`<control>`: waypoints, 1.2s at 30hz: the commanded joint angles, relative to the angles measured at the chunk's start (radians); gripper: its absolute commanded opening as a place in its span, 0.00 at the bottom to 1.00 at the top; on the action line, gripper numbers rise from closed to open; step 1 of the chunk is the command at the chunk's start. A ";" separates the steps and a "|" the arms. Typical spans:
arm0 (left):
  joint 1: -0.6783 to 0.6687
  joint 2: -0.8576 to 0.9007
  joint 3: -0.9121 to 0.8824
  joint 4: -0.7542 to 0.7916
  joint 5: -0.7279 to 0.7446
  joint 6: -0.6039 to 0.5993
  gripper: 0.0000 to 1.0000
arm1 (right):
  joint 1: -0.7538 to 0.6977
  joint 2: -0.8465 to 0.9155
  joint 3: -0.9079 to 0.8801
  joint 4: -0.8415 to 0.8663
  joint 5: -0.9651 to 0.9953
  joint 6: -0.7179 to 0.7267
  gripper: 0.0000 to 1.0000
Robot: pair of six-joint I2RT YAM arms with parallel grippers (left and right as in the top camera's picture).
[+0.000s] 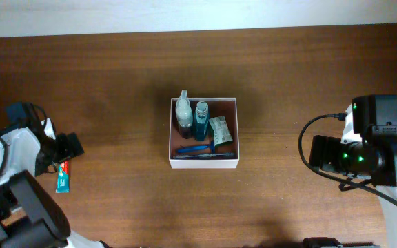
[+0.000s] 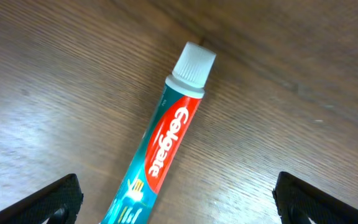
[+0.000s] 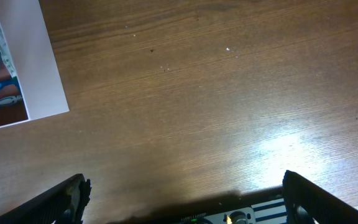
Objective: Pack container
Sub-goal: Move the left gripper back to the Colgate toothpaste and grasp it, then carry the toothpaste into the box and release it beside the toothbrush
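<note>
"Colgate" toothpaste tube (image 2: 166, 140) on table (image 2: 291, 93), left tool (image 2: 178, 202) spread apart over it — right tool (image 3: 188, 199) apart too

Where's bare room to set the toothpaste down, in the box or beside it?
Open wood table between the toothpaste and the container, and again between it and the right arm. Inside is crowded: spray bottle, blue bottle, sachet, blue-handled items. Only the corner behind the sachet looks bare.

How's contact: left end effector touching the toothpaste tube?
Apart. Left wrist view: left end effector open, fingers straddling the toothpaste tube, bare table showing on both sides.
</note>
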 commanded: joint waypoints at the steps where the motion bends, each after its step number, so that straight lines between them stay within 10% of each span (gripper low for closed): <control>1: 0.003 0.063 -0.006 0.009 0.012 -0.009 0.99 | -0.007 0.002 -0.007 0.002 0.011 0.000 0.92; 9: 0.003 0.123 -0.006 0.014 0.016 -0.010 0.99 | -0.007 0.002 -0.007 0.002 0.011 0.000 0.92; 12: 0.003 0.123 -0.006 0.013 0.021 -0.010 0.66 | -0.007 0.002 -0.007 0.002 0.011 0.000 0.92; 17: 0.003 0.123 -0.006 0.013 0.032 -0.010 0.48 | -0.007 0.002 -0.007 0.001 0.011 0.000 0.93; 30: 0.003 0.123 -0.007 0.013 0.066 -0.010 0.08 | -0.007 0.002 -0.007 0.000 0.011 0.000 0.93; 36: 0.000 0.120 0.078 -0.065 0.198 -0.010 0.05 | -0.007 0.002 -0.007 0.000 0.011 0.000 0.93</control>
